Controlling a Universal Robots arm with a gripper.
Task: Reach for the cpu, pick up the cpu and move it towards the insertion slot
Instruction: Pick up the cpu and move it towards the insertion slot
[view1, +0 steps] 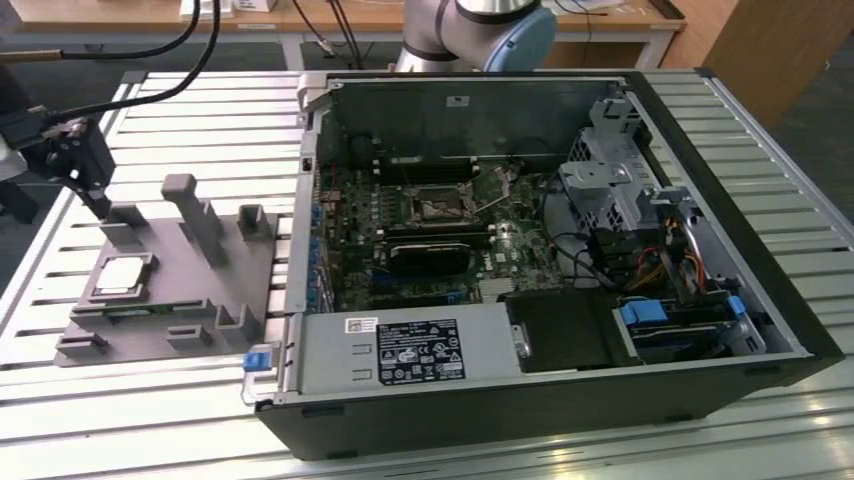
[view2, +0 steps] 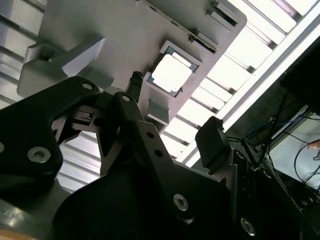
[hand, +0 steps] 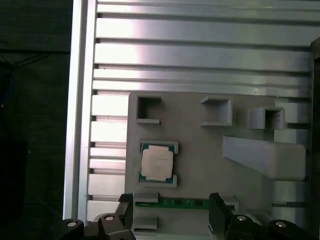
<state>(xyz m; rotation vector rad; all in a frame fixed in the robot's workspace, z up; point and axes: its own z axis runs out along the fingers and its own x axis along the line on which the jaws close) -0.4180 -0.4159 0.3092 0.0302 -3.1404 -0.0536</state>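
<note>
pincer (view1: 96, 205) over grey fixture (view1: 174, 290), near cpu (view1: 120, 275)

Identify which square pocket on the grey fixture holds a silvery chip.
The corner-framed pocket holding the cpu; the three open-sided pockets elsewhere on the grey fixture stand empty.

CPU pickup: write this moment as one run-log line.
phase: reach | gripper: open, above grey fixture | cpu: in fixture pocket, not gripped | insertion slot: inside PC case
</note>
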